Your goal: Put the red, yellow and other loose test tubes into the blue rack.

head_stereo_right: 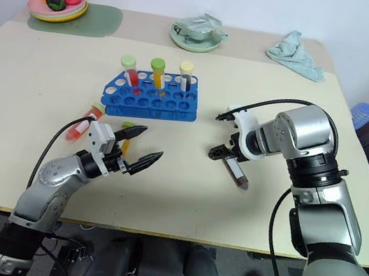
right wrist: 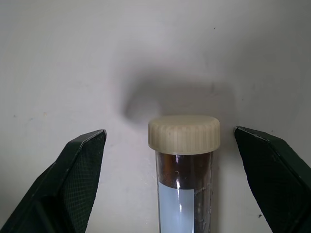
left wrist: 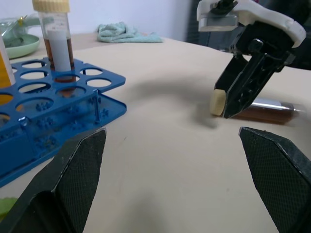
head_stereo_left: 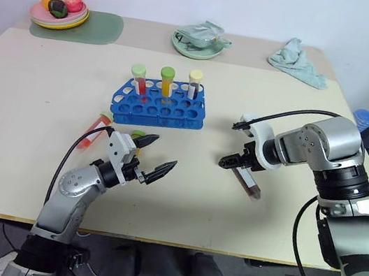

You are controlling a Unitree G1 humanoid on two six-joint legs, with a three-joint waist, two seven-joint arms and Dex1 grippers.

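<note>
Your right hand (head_stereo_left: 242, 163) hangs over the cream-capped end of the brown tube (head_stereo_left: 250, 185), which lies flat on the surface (head_stereo_left: 37, 85) at about 4 o'clock from the blue rack (head_stereo_left: 161, 107). Its fingers stand spread to either side of the cap with bare gaps on both sides, touching nothing. If you close this high on the tube, you catch only the ridged cap; the long body could swing down or slip free as you lift. The tube is round and could roll away if one finger reaches it first.

Your left hand (head_stereo_left: 151, 157) is also released and empty, waiting at about 6 o'clock from the rack. The red tube (head_stereo_left: 93, 130) lies near it, at about 7 o'clock from the rack, and a green cap (head_stereo_left: 138, 134) shows just beside its upper finger. A careless sweep could knock either one. The rack already holds three upright tubes in its back row; a tilted entry could nudge them.
</note>
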